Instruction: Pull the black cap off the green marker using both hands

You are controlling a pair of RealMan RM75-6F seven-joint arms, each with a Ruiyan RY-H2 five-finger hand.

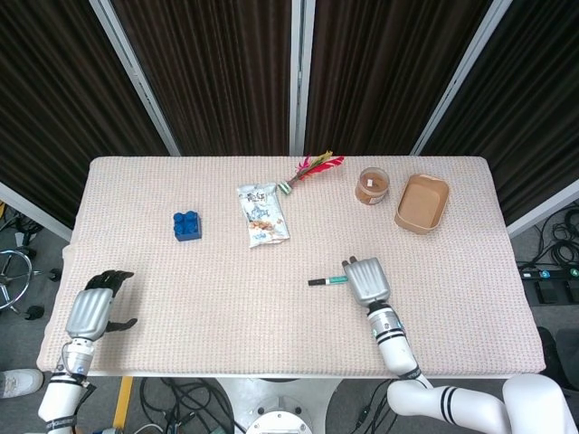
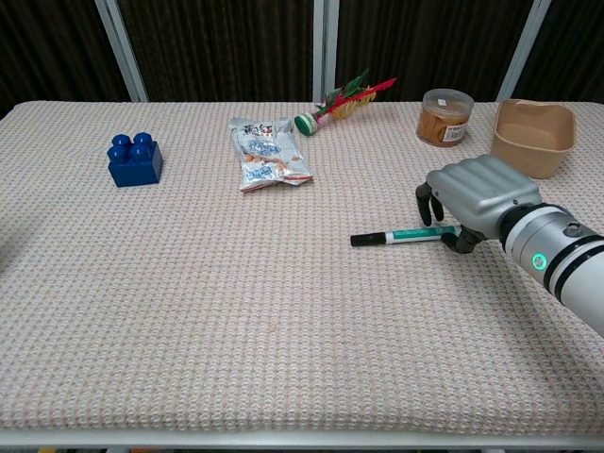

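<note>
The right hand (image 1: 366, 279), seen from the head camera, arches over the tail of the one green marker (image 1: 331, 281) near the table's middle, fingers curled down around the barrel (a firm hold cannot be confirmed). The left hand (image 1: 90, 310) waits at the near left corner, fingers loosely bent, holding nothing. In the chest view, the marker's single black cap (image 2: 366, 239) points left, clear of the fingers (image 2: 427, 202). Light, stiff and probably slick, it wants one grip on barrel, one on cap.

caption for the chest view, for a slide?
Right hand closing around the green marker lying on the table, black cap still on.
</note>
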